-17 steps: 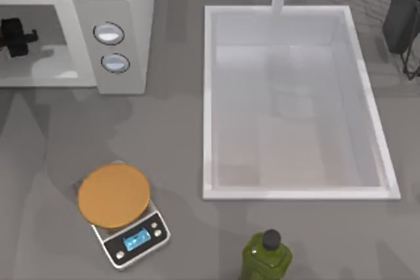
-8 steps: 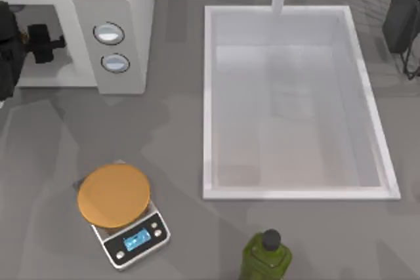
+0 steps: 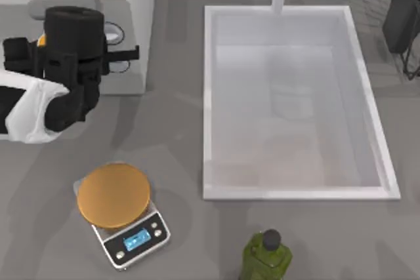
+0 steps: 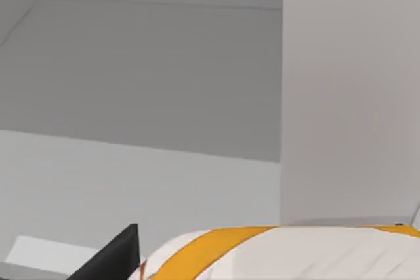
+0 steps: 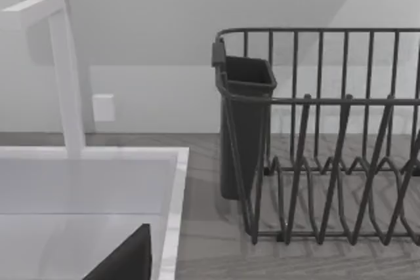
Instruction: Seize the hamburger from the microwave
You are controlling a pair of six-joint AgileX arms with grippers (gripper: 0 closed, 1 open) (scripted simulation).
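**Left gripper at the microwave, hamburger close under it**

In the top view the left gripper (image 3: 67,50) hangs over the front of the microwave (image 3: 141,4), at the table's far left. Its black body covers most of the dial panel, and the white forearm runs off toward the left edge. A small sliver of orange peeps out just beside the gripper's left side.

In the left wrist view the hamburger (image 4: 289,254) lies right against the gripper: a whitish rounded lump with an orange-yellow band, very near the camera. Pale grey microwave walls rise beyond it. Whether the left gripper is spread or pinching the hamburger, I cannot tell (its near side is cut off at the picture's edge).

The right gripper (image 5: 128,260) is parked outside the top view, and its state I cannot tell either. Ahead of it stand the white faucet (image 5: 65,77) and a dark wire dish rack (image 5: 341,162) with a dark cutlery cup (image 5: 244,129) on the side toward the faucet.

Well apart from the left gripper, toward the near edge, sits a kitchen scale (image 3: 134,237) carrying a flat orange disc (image 3: 113,195). A green bottle (image 3: 268,257) stands to the right of the scale, just in front of the sink's near rim.
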